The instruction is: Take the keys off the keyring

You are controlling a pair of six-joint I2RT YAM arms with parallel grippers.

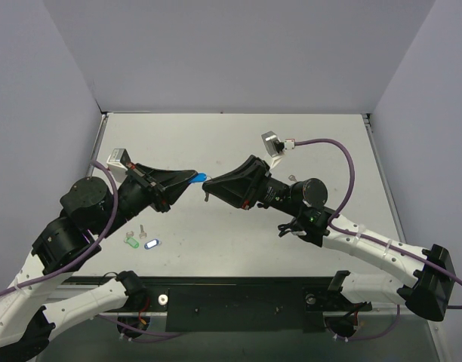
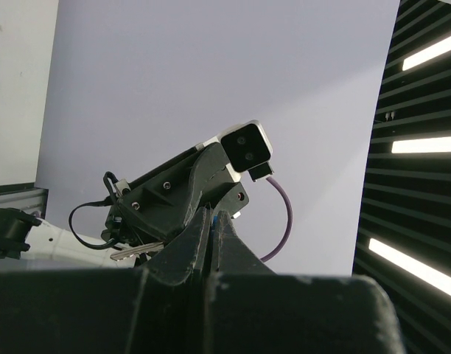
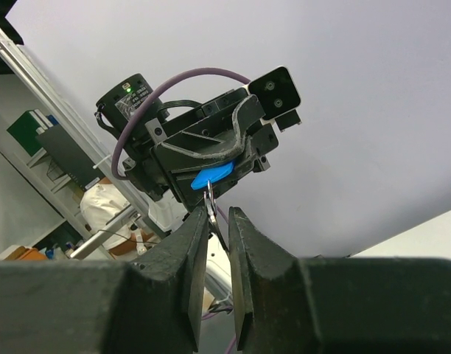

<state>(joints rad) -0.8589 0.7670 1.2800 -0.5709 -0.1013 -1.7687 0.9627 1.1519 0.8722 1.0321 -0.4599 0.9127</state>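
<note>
We are looking at the two hands meeting tip to tip in the air above the white table [image 1: 238,143], around its middle and a little toward its left edge. The left hand [image 1: 192,179] is reaching in from the left side and is clamping a bright blue plastic key tag. From the right wrist view we are seeing that blue tag [image 3: 211,177] wedged between the left hand's fingers, with only a rounded corner of it showing.

Hanging just below the tag is a thin silver metal loop [image 3: 210,200], bare and seen nearly edge-on. It is dropping into the gap of the right hand [image 3: 218,212], whose fingers are standing narrow, close on either side of it. We cannot tell whether they are actually pinching it.

In the left wrist view the left hand's fingers [image 2: 224,225] are pressing together, and the tag is hidden between them. A flat silver key blade [image 2: 135,252] is sticking out at the lower left of the right arm's wrist.

Near the table's near edge, toward the left corner, three things are lying close together but apart: a green-capped key [image 1: 130,241], a blue-capped key with a white face [image 1: 152,244], and a small bare silver piece [image 1: 143,228], too small to identify.
</note>
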